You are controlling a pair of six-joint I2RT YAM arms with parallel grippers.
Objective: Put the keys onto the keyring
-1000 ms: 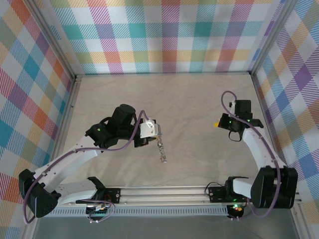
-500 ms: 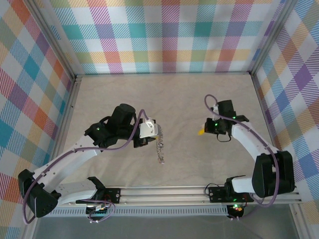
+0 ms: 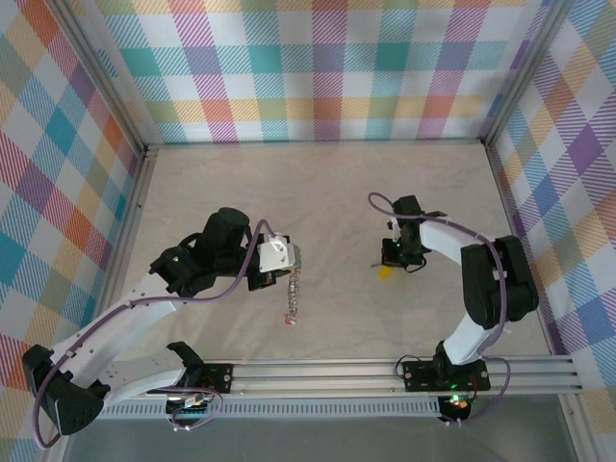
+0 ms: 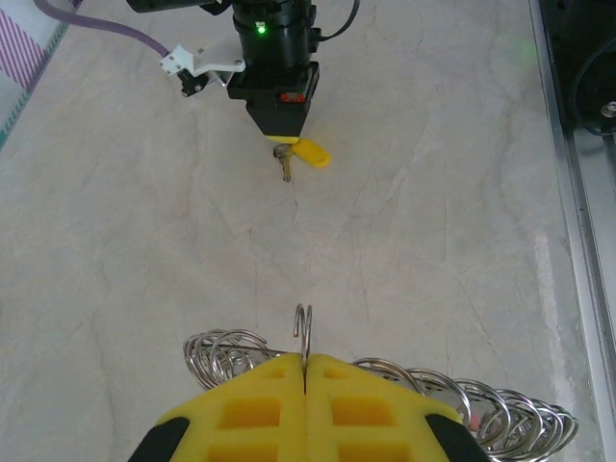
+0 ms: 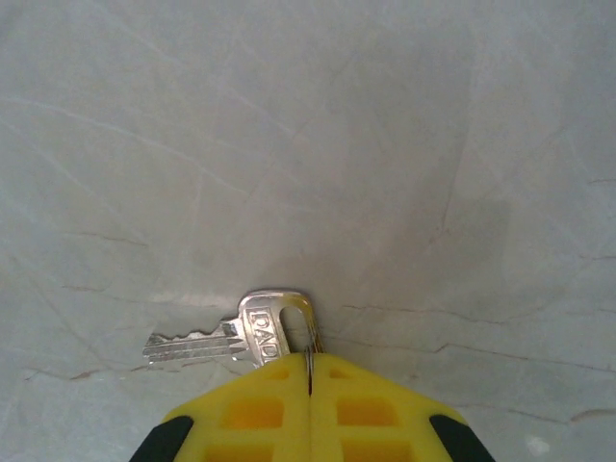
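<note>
In my left pincer [image 4: 305,364], closed tight, the keyring [image 4: 491,409] is pinched by one wire loop, its coils spreading to both sides. Well apart from the keyring, my right pincer [image 5: 308,371], closed too, holds one silver key [image 5: 252,337] by its small wire ring, over the desk [image 5: 385,144]. No key is on the keyring yet, I judge; all threading remains. The key's head reads perhaps "DAD".

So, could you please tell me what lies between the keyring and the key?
Nothing: in the left wrist view, the table between the keyring in the left fingers and the key in the right fingers is bare.
</note>
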